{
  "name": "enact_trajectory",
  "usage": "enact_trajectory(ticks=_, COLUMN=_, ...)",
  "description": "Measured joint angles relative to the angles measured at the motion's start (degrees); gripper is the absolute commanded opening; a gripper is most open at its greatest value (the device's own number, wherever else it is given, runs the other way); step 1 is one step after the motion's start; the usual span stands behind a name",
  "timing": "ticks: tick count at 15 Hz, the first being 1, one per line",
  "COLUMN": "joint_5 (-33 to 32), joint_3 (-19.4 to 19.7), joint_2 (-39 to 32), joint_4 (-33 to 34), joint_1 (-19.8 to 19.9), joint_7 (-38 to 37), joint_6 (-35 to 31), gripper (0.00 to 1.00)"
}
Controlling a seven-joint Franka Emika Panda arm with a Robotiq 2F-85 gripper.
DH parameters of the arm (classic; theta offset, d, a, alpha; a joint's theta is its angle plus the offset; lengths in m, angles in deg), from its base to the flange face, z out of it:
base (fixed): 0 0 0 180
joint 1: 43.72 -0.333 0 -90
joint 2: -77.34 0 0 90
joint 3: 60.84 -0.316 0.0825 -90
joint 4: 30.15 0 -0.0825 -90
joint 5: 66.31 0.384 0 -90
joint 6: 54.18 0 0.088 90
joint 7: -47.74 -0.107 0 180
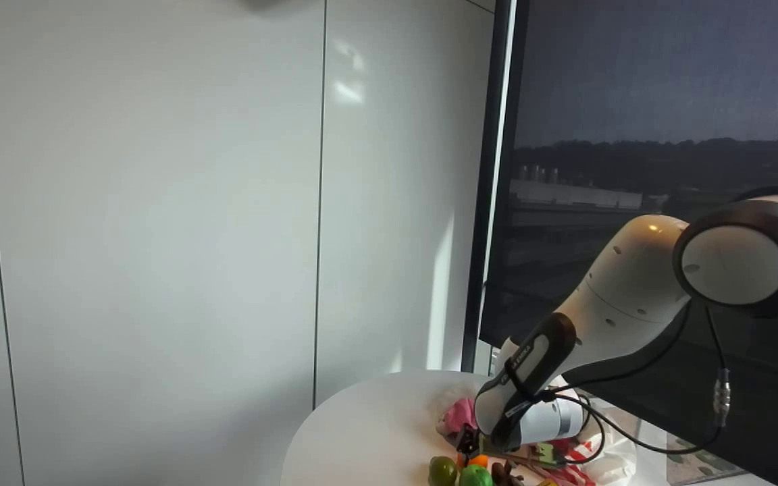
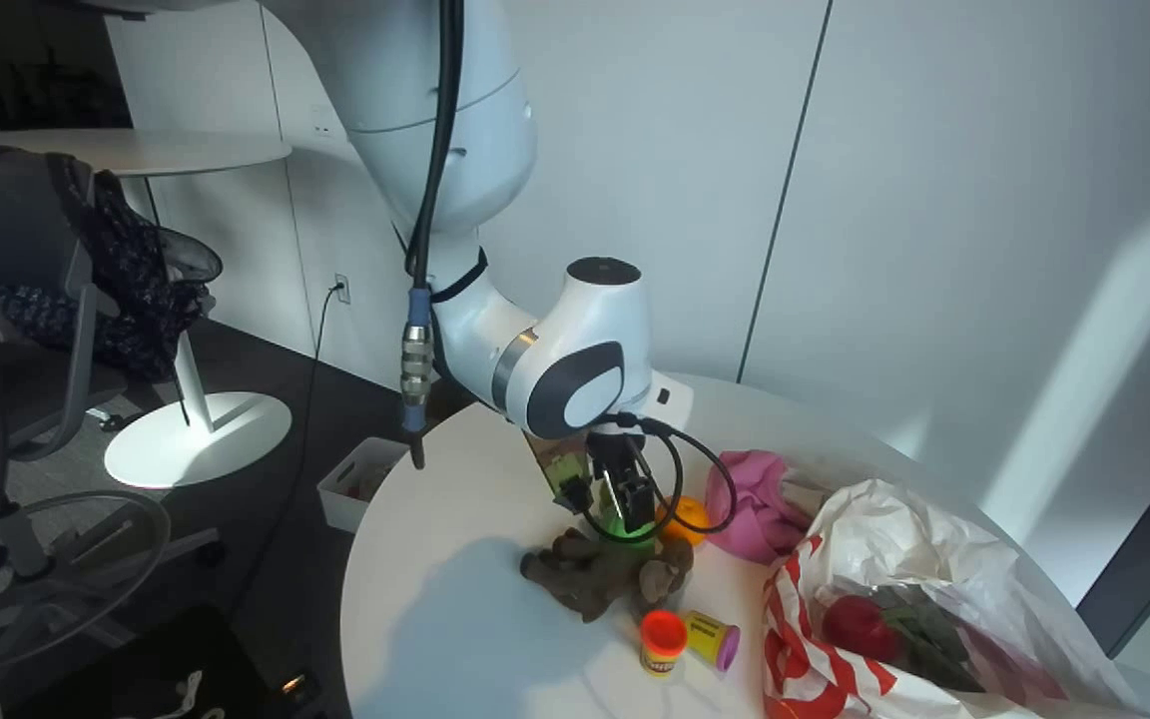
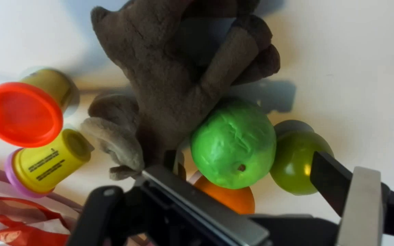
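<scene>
Well, red thing (image 2: 857, 628) inside bag (image 2: 894, 524).

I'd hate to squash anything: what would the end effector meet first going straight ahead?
Probably the bright green ball, which lies ahead of the open end effector in the wrist view, though depth is unclear.

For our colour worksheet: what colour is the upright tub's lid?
The lid is orange-red, clearest in the wrist view.
</scene>
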Motion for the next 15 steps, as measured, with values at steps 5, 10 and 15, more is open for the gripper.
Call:
enact_trajectory(ticks=5, joint_5=-9.9, joint_3=2.9, joint_2=0.3, joint_4=-3.3, joint_1=-0.6, joint_7=-2.5, joint_6=5.1, gripper=1.0)
enact_trajectory(ticks=10, joint_5=-11.6, joint_3=-0.7, joint_2=-0.2, joint_4=-4.7, joint_1=1.9, joint_7=-1.9, joint_6=7.4, gripper=1.0)
enact_trajectory(ticks=15, joint_5=-11.9, joint_3=-2.7, joint_2=-2.9, joint_4=-4.4, joint_1=4.5, joint_7=-0.2, joint_6=6.6, gripper=1.0)
